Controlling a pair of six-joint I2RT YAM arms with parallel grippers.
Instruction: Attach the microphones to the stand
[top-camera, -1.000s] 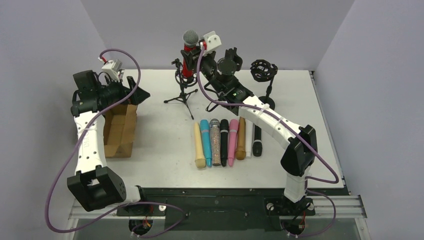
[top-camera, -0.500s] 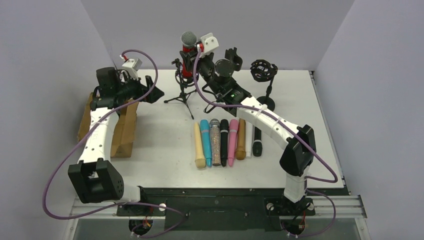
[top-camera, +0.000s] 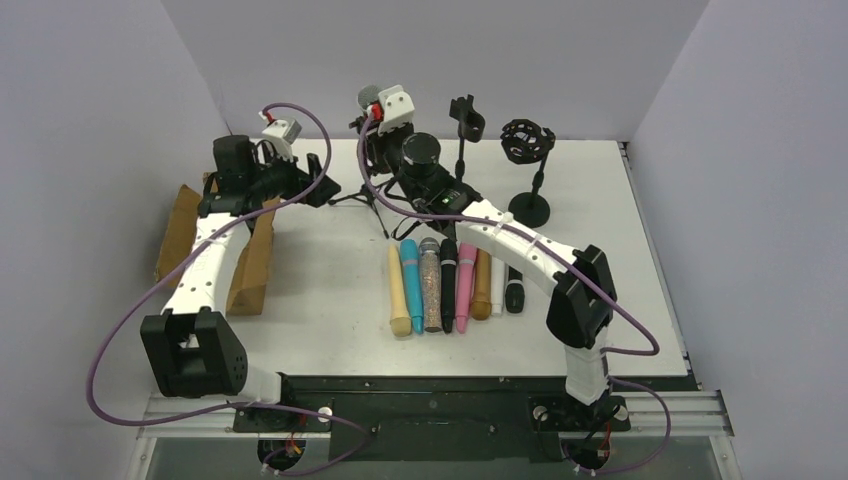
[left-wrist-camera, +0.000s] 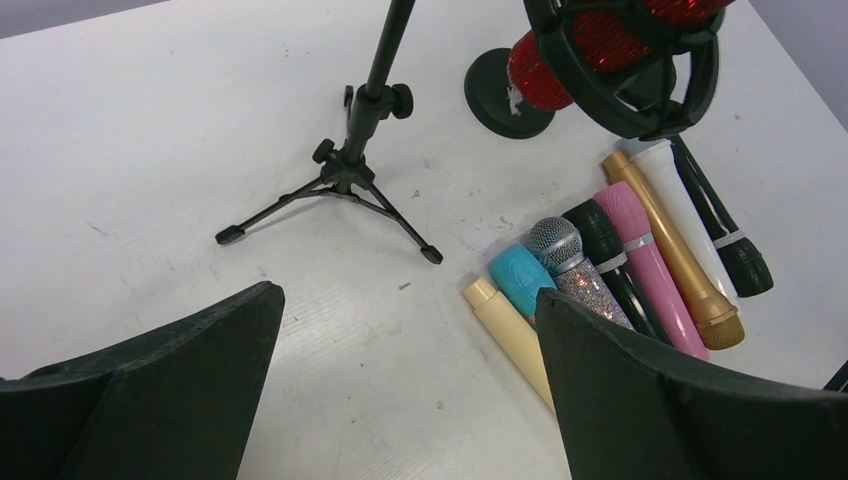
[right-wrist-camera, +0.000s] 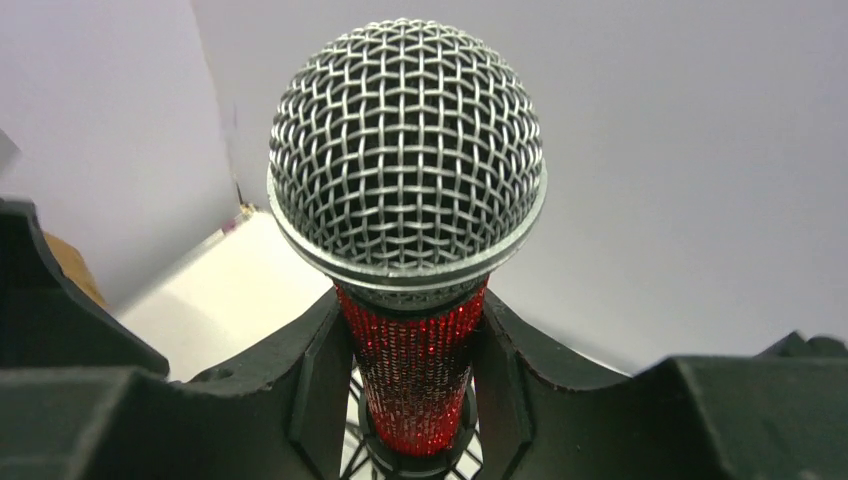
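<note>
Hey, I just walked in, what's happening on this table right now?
The right gripper has its jaws closed on a red glittery microphone, holding it upright over the tripod stand at the back. The left gripper hovers nearby, jaws open and empty. Eight other microphones lie in a row on the table, not yet mounted.

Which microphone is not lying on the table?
The red mic, upright in the right hand; the other mics lie side by side on the table.
</note>
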